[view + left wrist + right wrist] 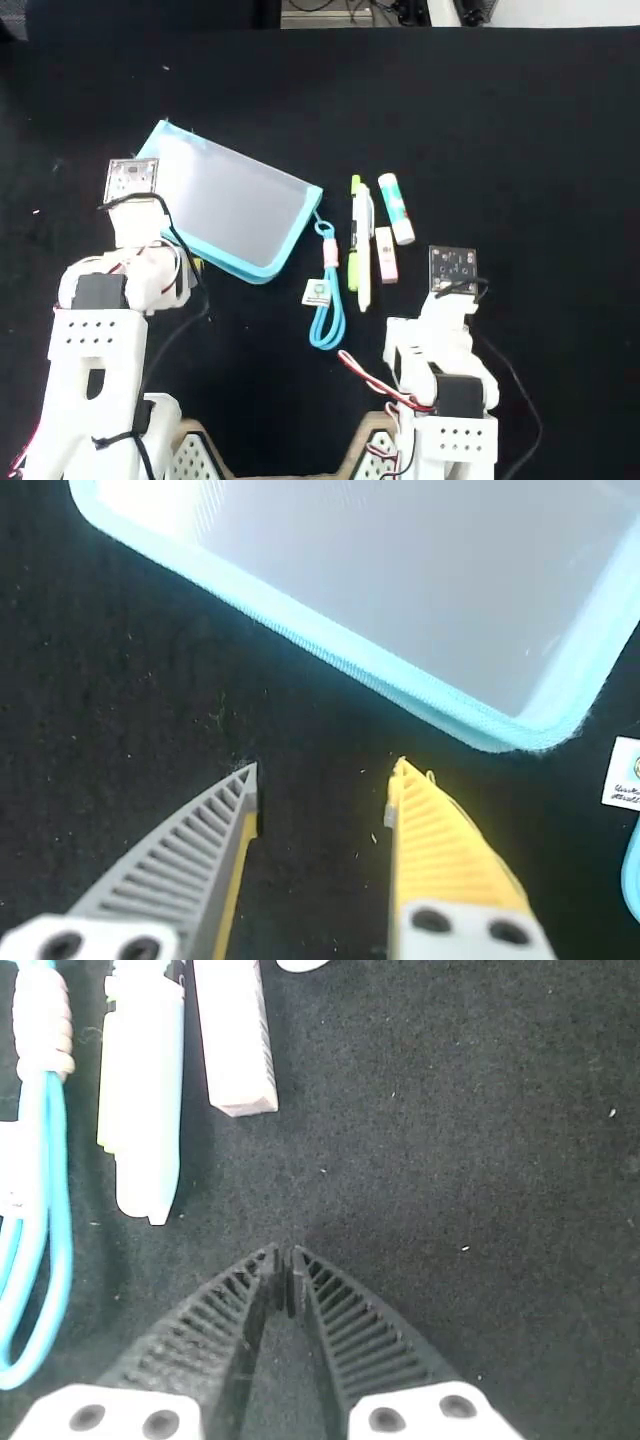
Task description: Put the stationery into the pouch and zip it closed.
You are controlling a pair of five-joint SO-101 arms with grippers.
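While both arms are standing at the near edge of the black tabletop (520, 130), the pouch (225, 205), a flat pale case with a cyan border, is lying tilted on the left arm's side, and none of the stationery is lying in it. A cyan strap (327, 300) is trailing from one corner of the pouch toward the near edge, with a small white tag (317, 292) lying against it. Just beside the strap, four stationery items are lying roughly parallel on the tabletop: a yellow-green highlighter (354, 240), a white pen (362, 255) touching it along its length, a pink eraser (386, 254) just beside the pen, and a white glue stick (396, 208) with a green cap, lying farther from the arms than the eraser. The left gripper (322, 780) is hanging over bare tabletop near the cyan edge of the pouch, apart from it; its fingers, one grey and one yellow, are standing spread with nothing between them. The right gripper (285, 1255) is hovering over bare tabletop near the ends of the pen and the eraser, touching neither; its dark fingers are pressing together at the tips and are gripping nothing
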